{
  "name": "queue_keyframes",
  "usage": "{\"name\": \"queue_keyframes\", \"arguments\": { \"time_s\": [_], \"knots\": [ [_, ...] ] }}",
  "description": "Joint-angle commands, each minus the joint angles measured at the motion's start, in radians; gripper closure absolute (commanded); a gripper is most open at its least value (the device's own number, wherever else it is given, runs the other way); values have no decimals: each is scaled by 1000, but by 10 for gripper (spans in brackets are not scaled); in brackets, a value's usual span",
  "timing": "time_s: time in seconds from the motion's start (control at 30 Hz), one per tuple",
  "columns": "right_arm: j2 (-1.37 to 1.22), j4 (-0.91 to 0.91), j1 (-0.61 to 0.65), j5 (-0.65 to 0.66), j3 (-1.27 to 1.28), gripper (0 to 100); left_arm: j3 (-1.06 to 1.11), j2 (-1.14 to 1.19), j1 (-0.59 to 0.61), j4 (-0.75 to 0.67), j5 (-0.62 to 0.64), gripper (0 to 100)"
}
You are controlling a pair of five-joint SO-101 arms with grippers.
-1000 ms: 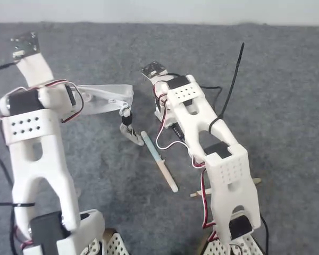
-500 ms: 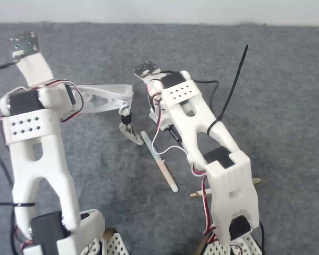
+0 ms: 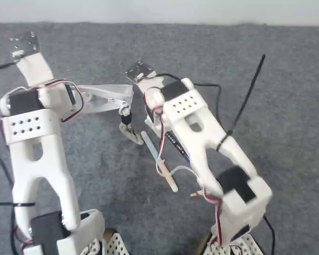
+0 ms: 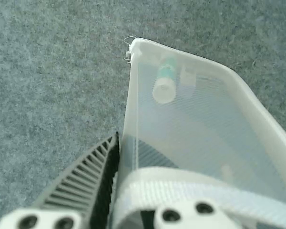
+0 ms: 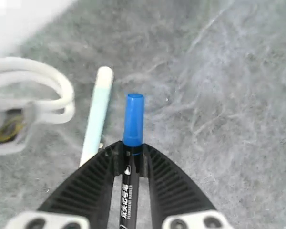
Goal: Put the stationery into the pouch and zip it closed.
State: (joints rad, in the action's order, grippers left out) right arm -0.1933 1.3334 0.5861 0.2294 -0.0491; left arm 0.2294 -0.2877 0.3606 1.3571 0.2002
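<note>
My left gripper (image 4: 121, 160) is shut on the edge of a translucent mesh pouch (image 4: 195, 129), held off the carpet. Inside the pouch lies a teal-and-white tube (image 4: 164, 83). In the high view the pouch (image 3: 105, 98) hangs beside the left arm, with a small black pull (image 3: 128, 126) dangling below its corner. My right gripper (image 5: 132, 150) is shut on a black marker with a blue cap (image 5: 134, 119), pointing over the carpet. A pale green pen (image 5: 96, 117) lies just beside it on the carpet, and in the high view that pen (image 3: 158, 160) is between the arms.
A thin wooden stick (image 3: 195, 194) lies near the right arm's base. A black cable tie (image 3: 249, 93) sticks up from the right arm. The grey carpet (image 3: 287, 79) stretches wide on the right and at the back.
The right arm has swung its wrist left toward the pouch while its elbow moved right and lower. The left arm and the pouch have kept still.
</note>
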Motion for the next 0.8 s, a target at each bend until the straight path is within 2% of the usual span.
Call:
{"name": "queue_keyframes", "arguments": {
  "time_s": [0.0, 0.23, 0.5, 0.77],
  "knots": [
    [202, -71, 30, 5, 72, 992, -10, -57, 5, -25, -5, 987],
    [450, -88, 77, 3, 187, 992, -10, -57, -5, -25, -5, 987],
    [619, -271, 97, 3, 371, 992, -10, -57, -11, -25, -5, 987],
    [794, -325, 128, 3, 466, 992, -10, -57, -11, -26, -5, 987]
  ]
}}
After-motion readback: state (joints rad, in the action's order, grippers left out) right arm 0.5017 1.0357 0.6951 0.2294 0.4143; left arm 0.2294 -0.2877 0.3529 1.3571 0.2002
